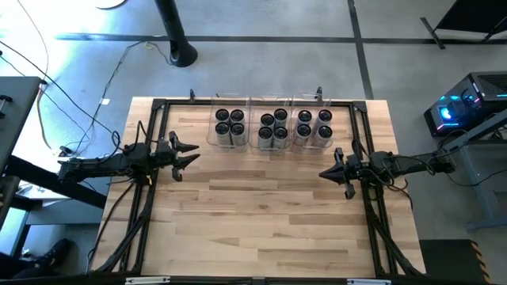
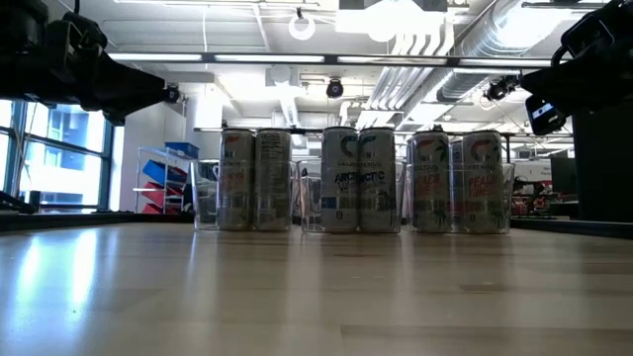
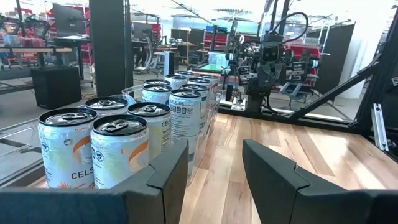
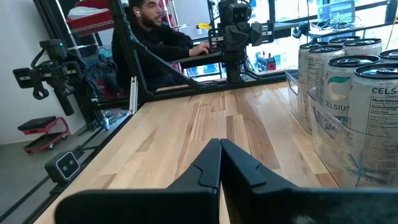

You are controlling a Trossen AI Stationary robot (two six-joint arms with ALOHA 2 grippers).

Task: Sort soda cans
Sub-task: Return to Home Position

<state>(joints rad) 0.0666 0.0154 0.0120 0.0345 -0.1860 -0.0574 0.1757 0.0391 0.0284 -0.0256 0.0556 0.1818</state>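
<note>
Soda cans stand upright on their bases in three clear bins along the table's far edge: a left group, a middle group and a right group. In the low view they form a row, with pale printed sides. My left gripper is open and hovers at the table's left side, near the left bin. Its wrist view shows the cans just beyond its fingers. My right gripper is shut, at the table's right side, on the near side of the right bin, with cans beside it.
The three clear bins sit side by side against the far rail of a black frame that borders the table. Bare wood stretches between and in front of the arms. A person sits beyond the table's left side.
</note>
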